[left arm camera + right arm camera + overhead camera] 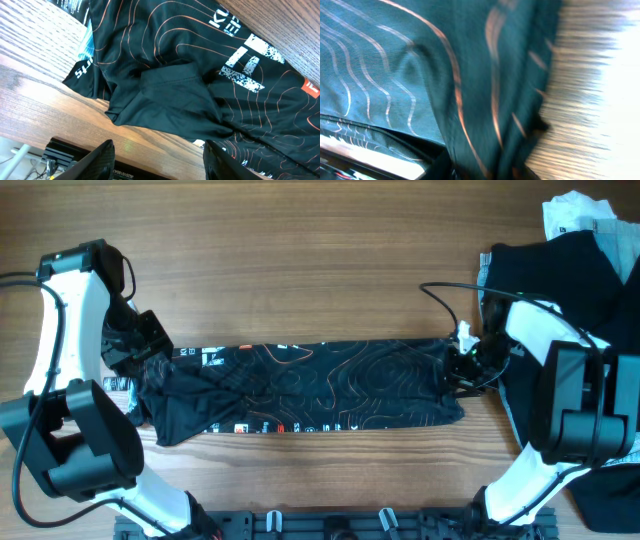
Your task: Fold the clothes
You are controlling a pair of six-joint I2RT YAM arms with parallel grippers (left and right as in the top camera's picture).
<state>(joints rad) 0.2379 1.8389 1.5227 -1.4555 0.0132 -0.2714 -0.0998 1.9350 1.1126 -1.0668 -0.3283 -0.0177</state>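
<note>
Left wrist view shows left fingers spread wide over T-shirt; right fingers unclear.

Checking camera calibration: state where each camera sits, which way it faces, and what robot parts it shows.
Overhead: fixed above the table, looking straight down at the T-shirt; both arms show, left gripper and right gripper at its ends.
Left wrist: low over the T-shirt's left end, facing its white lettering; its open fingers show below.
Right wrist: close, blurred on fabric and wood; own fingers unclear.
Shared: all three show the T-shirt's orange lines.
</note>
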